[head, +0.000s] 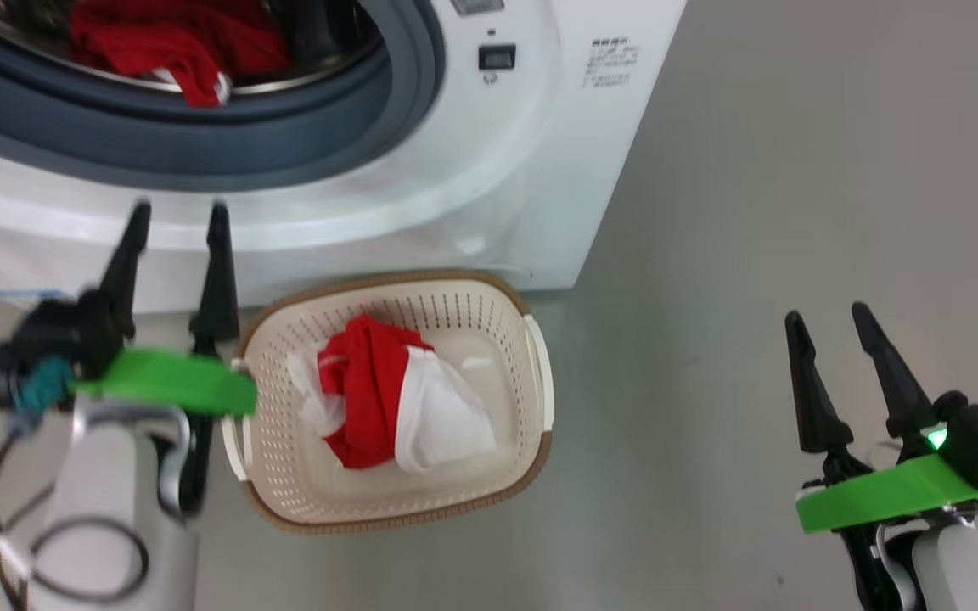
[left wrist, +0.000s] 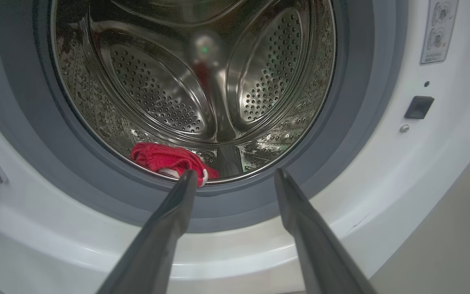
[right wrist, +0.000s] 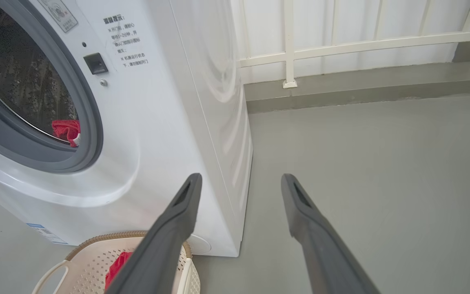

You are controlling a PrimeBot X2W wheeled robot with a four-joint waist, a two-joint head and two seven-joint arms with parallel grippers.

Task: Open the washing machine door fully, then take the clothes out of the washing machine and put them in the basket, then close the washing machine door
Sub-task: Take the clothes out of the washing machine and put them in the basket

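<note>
The white washing machine (head: 506,170) stands with its drum mouth uncovered; the washing machine door is out of view. Red clothes (head: 175,42) lie at the drum's front lip, also seen as a red bundle (left wrist: 165,159) just beyond my left fingertips and as a red patch (right wrist: 67,130). A red and white garment (head: 396,395) lies in the cream basket (head: 531,458) on the floor before the machine. My left gripper (head: 179,216) is open, empty, pointing at the machine's front just left of the basket. My right gripper (head: 829,316) is open and empty over bare floor at the right.
Grey floor (head: 795,212) spreads to the right of the machine. A white railing and low kerb (right wrist: 341,45) run behind it. The basket rim (right wrist: 96,241) sits close under my right gripper's left finger in the right wrist view.
</note>
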